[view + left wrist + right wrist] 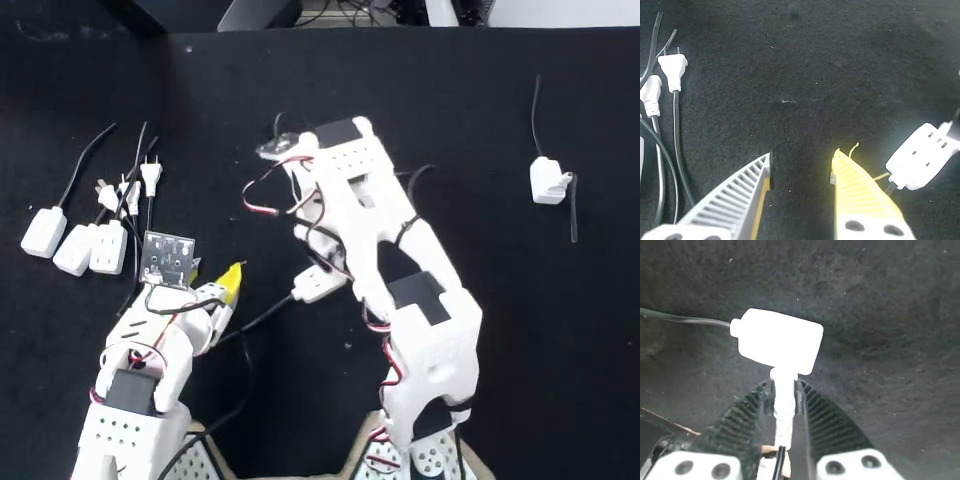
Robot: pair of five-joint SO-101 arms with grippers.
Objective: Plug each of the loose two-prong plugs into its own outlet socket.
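My right gripper [785, 390] is shut on a white two-prong plug [784, 407]. The plug's front end meets a white outlet socket [777, 342] lying on the black mat. In the high view that socket [318, 284] sits mid-table under the folded right arm, its cable trailing toward the left arm. My left gripper [801, 156] stands open and holds nothing, its yellow finger [232, 279] just left of the socket [920, 157]. Loose plugs [150, 175] [673, 70] lie at the far left, above three white sockets [75, 248].
Another white socket [548, 180] with a short cable lies alone at the right. Black cables [660, 165] run past the left gripper. The right arm [380, 250] spans the table's middle. Monitor stands and wires sit beyond the far edge.
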